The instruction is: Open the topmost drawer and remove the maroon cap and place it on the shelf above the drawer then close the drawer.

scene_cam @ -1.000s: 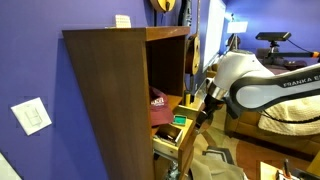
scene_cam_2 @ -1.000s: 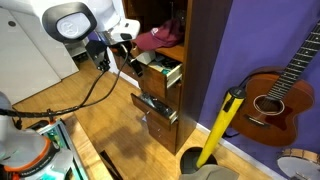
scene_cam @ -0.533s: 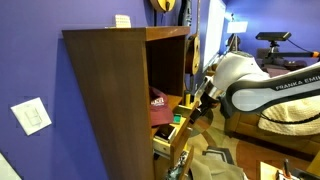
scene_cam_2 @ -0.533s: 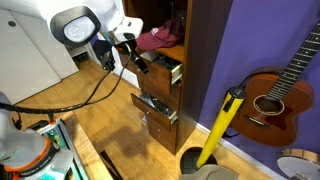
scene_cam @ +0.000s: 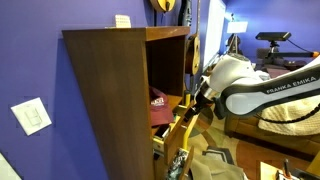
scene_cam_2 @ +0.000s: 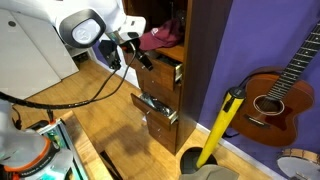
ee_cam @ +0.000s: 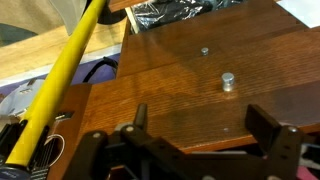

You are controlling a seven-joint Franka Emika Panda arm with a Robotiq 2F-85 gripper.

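The maroon cap (scene_cam: 158, 100) (scene_cam_2: 154, 38) lies on the shelf (scene_cam: 173, 104) (scene_cam_2: 174, 47) in the cabinet's open compartment. The topmost drawer (scene_cam: 177, 128) (scene_cam_2: 167, 68) just below it is only slightly out. My gripper (scene_cam: 193, 107) (scene_cam_2: 142, 60) is right at the drawer's front. In the wrist view the gripper (ee_cam: 200, 125) is open and empty. Its fingers are spread over the brown drawer front (ee_cam: 180, 80), close to a small metal knob (ee_cam: 228, 81).
A lower drawer (scene_cam_2: 157, 108) stands pulled out with dark things inside (ee_cam: 180, 12). A yellow pole-like object (scene_cam_2: 222, 125) (ee_cam: 70, 55) leans beside the cabinet, with a guitar (scene_cam_2: 275, 95) behind it. A bin (scene_cam_2: 30, 150) stands on the floor.
The gripper has moved toward the cabinet, and the topmost drawer has slid further in. The cap has stayed on the shelf.
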